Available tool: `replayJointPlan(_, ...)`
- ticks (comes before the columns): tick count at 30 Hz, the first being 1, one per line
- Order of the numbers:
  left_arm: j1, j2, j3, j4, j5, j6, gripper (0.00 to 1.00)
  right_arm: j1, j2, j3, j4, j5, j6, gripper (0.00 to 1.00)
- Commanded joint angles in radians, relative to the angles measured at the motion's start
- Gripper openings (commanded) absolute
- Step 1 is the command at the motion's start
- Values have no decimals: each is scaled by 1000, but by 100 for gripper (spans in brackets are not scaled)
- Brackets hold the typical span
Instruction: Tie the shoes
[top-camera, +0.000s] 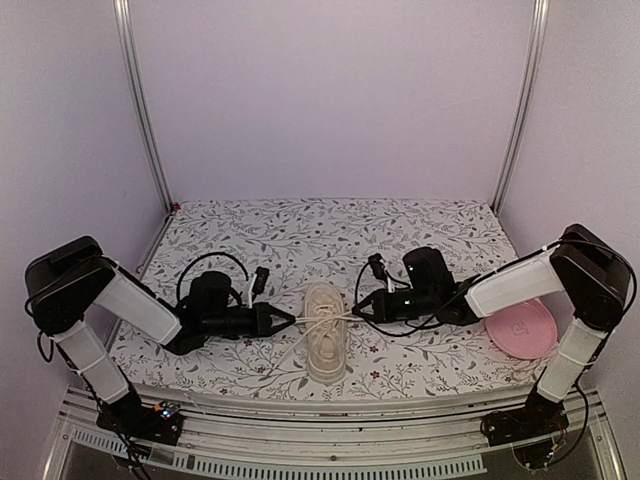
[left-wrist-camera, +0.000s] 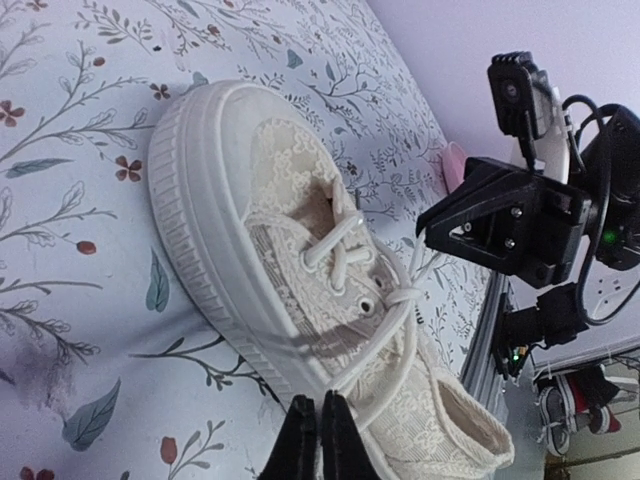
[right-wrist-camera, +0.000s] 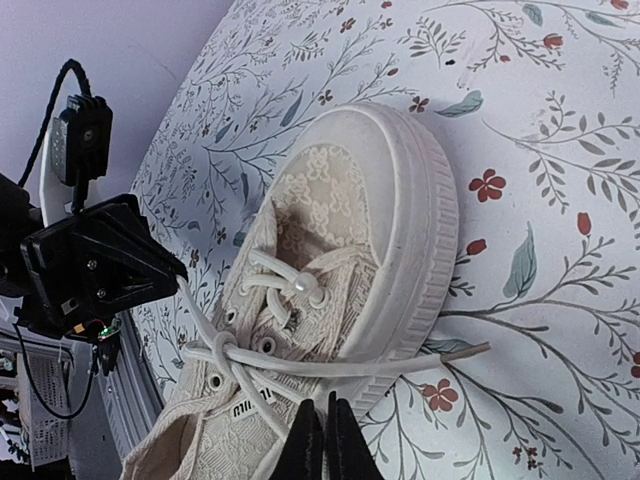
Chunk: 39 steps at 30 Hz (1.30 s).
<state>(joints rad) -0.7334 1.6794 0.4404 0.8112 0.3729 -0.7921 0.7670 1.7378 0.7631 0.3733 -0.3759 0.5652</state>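
Observation:
The cream lace sneaker (top-camera: 325, 343) lies on the flowered mat between both arms, toe pointing away from the bases. Its white laces (right-wrist-camera: 300, 365) are crossed in a first knot (right-wrist-camera: 225, 347) over the tongue. My left gripper (top-camera: 287, 320) is at the shoe's left side, shut on a lace strand (left-wrist-camera: 385, 375) running down from the knot (left-wrist-camera: 400, 297); its tips (left-wrist-camera: 320, 405) are in the air, just clear of the sole's edge. My right gripper (top-camera: 360, 312) is at the shoe's right side, shut (right-wrist-camera: 325, 412) on another strand (right-wrist-camera: 265, 395). One free lace end (right-wrist-camera: 470, 350) trails across the sole onto the mat.
A round pink plate (top-camera: 522, 326) sits on the mat at the right, under the right arm's elbow. Aluminium posts (top-camera: 145, 110) and lilac walls close in the back and sides. The table's metal rail (top-camera: 330, 410) runs along the near edge.

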Motion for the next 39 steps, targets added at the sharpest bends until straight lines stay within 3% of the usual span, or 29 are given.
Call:
replayJointPlan(1, 41, -42, -50, -6, -55, -25, 0, -39, -47, -52, -33, 74, 27, 2)
replayJointPlan(8, 101, -76, -124, -14, -76, -58, 0, -62, -85, -127, -39, 113, 61, 2)
replayJointPlan(30, 141, -96, -168, -40, -146, -83, 0, -109, -138, -193, -18, 154, 98, 2)
replayJointPlan(35, 141, -108, -139, -20, -83, -32, 0, -109, -144, -174, 36, 27, 39, 3)
replayJointPlan(36, 141, -114, -124, -12, -54, -10, 0, -109, -146, -157, 32, -14, 14, 11)
replayJointPlan(39, 142, -165, -50, -78, -14, 62, 62, -109, -179, -124, 14, -52, -43, 59)
